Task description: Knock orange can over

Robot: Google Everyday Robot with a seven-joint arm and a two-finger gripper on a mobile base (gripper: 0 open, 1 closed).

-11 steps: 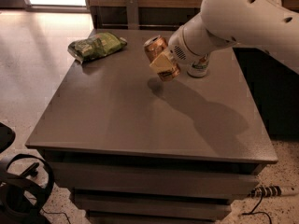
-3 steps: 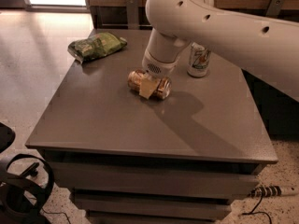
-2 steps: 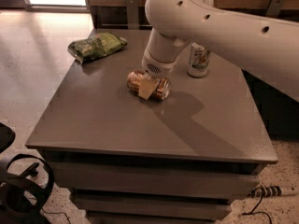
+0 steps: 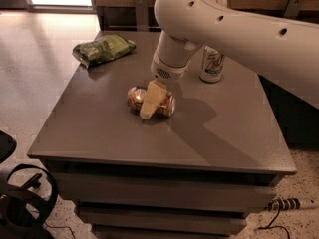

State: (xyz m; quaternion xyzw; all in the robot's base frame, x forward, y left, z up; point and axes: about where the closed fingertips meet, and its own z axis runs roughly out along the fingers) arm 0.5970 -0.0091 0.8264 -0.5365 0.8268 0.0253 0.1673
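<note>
Grey table (image 4: pixel 99 133), square top, stacked drawer-like tiers beneath. It fills most of the view and stands on a pale speckled floor (image 4: pixel 30 63).

White robot arm (image 4: pixel 249 29) enters from the right edge and runs leftward above the rear of the table. It bends down at a rounded joint, then narrows to a wrist with a perforated collar. Its shadow falls on the tabletop to the right of centre.

Green crinkled snack bag (image 4: pixel 103 49) lies flat at the rear left corner of the table, well apart from everything else.

White-and-green can (image 4: pixel 212 63) with red markings stands upright at the rear right of the top. It sits just behind and to the right of the arm's wrist, near it but not visibly touching.

Orange can (image 4: pixel 133 98): shiny orange-gold, lying on its side near the middle of the tabletop, long axis roughly left to right. Both ends show, and the middle is hidden.

Gripper (image 4: pixel 148 106): cream-coloured, pointing down from the wrist and crossing the front of the orange can at its middle. The tip is at or just above the table surface. It is open and does not grip the can.

Off the table: a black curved frame (image 4: pixel 22 203) on the floor at lower left, and a white power strip (image 4: pixel 291 203) with cable at lower right.
</note>
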